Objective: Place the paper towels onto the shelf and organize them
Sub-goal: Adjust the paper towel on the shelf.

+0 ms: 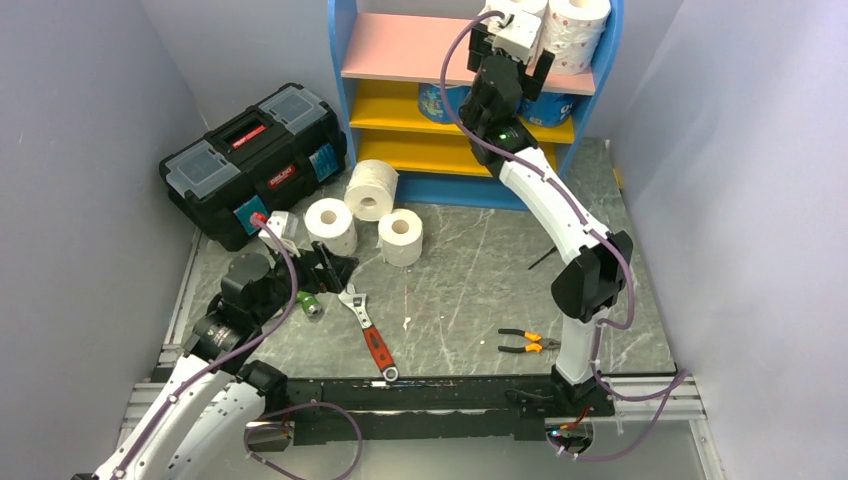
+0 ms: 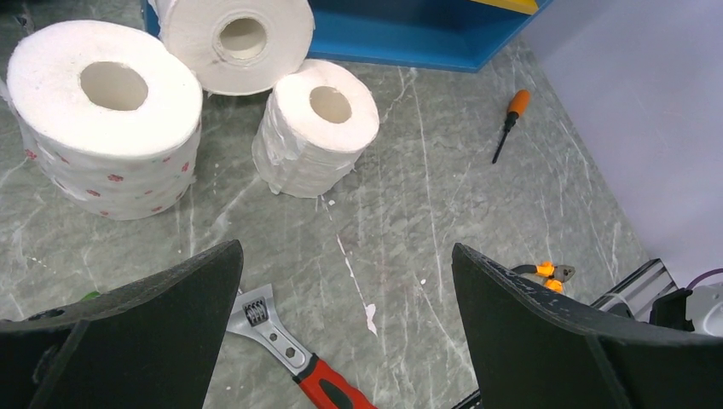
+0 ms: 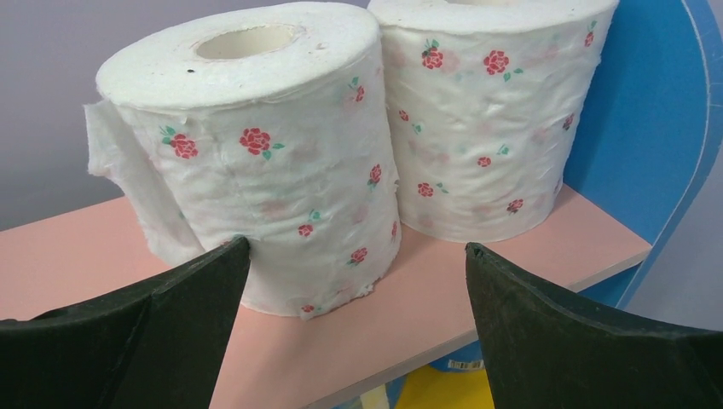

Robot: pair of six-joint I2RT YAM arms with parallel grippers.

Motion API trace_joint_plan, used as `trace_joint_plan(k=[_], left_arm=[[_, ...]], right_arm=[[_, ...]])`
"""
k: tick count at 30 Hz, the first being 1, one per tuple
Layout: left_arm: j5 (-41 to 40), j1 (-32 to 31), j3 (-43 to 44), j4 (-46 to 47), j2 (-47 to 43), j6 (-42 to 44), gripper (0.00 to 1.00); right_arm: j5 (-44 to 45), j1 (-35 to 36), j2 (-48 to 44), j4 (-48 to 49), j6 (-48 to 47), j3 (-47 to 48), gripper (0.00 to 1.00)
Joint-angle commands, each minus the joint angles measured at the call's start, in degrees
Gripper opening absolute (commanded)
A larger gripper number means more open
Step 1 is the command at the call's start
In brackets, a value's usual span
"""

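Observation:
Three white paper towels stand on the grey table in front of the shelf (image 1: 345,60): one (image 1: 330,225), one (image 1: 372,188) lying tipped, one (image 1: 401,235). In the left wrist view they are the rose-dotted roll (image 2: 107,119), the far roll (image 2: 234,38) and the plain roll (image 2: 315,123). My left gripper (image 1: 335,262) (image 2: 345,247) is open over bare table short of them. Two rose-print rolls (image 3: 256,162) (image 3: 490,111) stand on the pink top board (image 3: 443,290). My right gripper (image 1: 520,50) (image 3: 358,256) is open just in front of the nearer roll, holding nothing. Blue-wrapped rolls (image 1: 440,100) sit on the yellow board.
A black toolbox (image 1: 255,160) stands at the back left. A red-handled wrench (image 1: 368,330) (image 2: 290,349), orange pliers (image 1: 525,343) (image 2: 546,274) and a small screwdriver (image 1: 542,258) (image 2: 510,119) lie on the table. Grey walls close in both sides.

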Motion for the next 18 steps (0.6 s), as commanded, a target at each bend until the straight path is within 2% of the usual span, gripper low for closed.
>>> trace_joint_plan(k=[1,13,18], left_arm=[[1.0,-0.1,0.9,2.4,0.2,-0.4,0.99],[2.7,-0.1,1.0,2.6,-0.1,-0.5,0.99],[4.0,-0.1,0.9,2.5,-1.5,-0.9,0.99]], right_arm=[[0.0,-1.1,0.9,-1.7,0.7,3.7,0.98],[-1.4,1.7,-6.3,0.0,1.1,-2.3,1.0],[-3.6,6.3,-8.1,-8.7,3.8,1.6,1.0]])
